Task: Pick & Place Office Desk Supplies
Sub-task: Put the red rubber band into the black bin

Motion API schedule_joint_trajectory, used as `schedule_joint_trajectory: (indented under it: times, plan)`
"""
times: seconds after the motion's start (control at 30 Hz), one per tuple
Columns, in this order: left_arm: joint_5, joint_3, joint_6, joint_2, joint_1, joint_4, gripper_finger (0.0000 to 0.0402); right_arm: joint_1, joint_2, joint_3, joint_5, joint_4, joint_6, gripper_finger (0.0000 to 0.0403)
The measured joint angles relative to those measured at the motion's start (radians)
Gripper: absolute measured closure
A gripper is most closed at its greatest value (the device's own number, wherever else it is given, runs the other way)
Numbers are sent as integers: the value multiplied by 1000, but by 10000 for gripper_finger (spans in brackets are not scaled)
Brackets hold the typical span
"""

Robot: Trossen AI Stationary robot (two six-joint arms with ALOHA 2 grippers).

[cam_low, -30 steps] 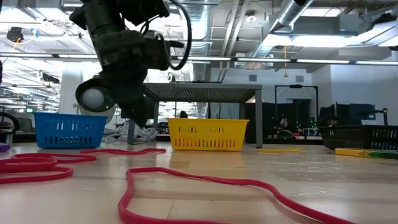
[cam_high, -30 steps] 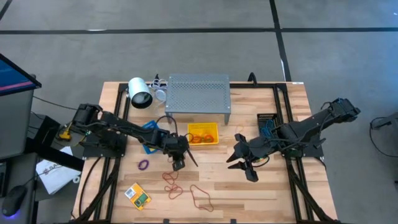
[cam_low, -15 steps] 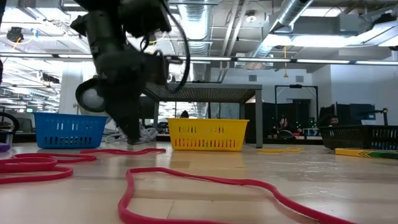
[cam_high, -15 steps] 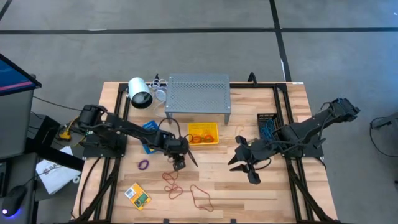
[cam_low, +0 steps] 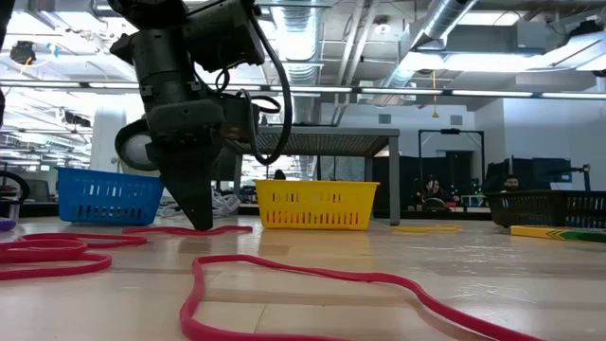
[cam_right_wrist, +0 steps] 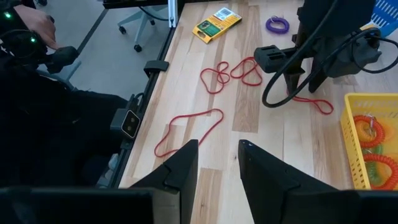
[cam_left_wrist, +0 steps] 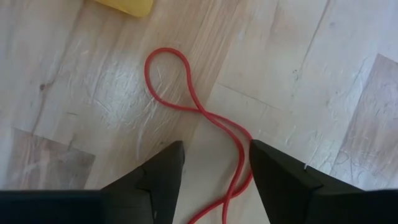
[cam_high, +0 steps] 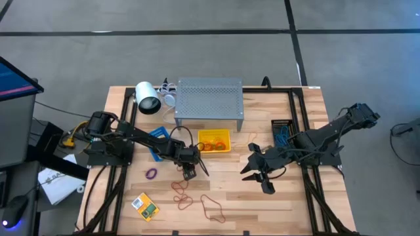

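Note:
My left gripper (cam_high: 189,172) (cam_left_wrist: 216,152) is open and low over the table in front of the yellow bin. Its fingers stand on either side of a thin red rubber band (cam_left_wrist: 186,96) (cam_low: 185,230) that lies flat on the wood. More red bands (cam_high: 182,193) (cam_high: 211,207), a purple band (cam_high: 151,174) and a yellow-green crayon box (cam_high: 145,205) lie nearer the near edge. My right gripper (cam_high: 253,169) (cam_right_wrist: 217,155) is open, holds nothing and waits at the table's right middle.
A yellow bin (cam_high: 214,140) holding coiled bands, a blue bin (cam_high: 159,141) and a black bin (cam_high: 282,128) stand behind the work area. The grey perforated shelf (cam_high: 209,101) and a white cylinder (cam_high: 148,98) stand at the far edge. Bare wood lies between the two grippers.
My left gripper has come down toward the table until its fingertips reach the level of the red band. It has stayed open. The bands have not moved.

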Motion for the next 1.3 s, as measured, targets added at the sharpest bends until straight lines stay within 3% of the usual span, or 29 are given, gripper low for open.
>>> schedule_joint_trajectory:
  times: [0.47, 1.3]
  plan:
    - [52, 48, -3, -9, -13, -1, 253, 0, 0, 0, 0, 4, 1, 291]
    - [-16, 60, 1, 45, -19, -31, 262, 13, 0, 0, 0, 5, 16, 291]
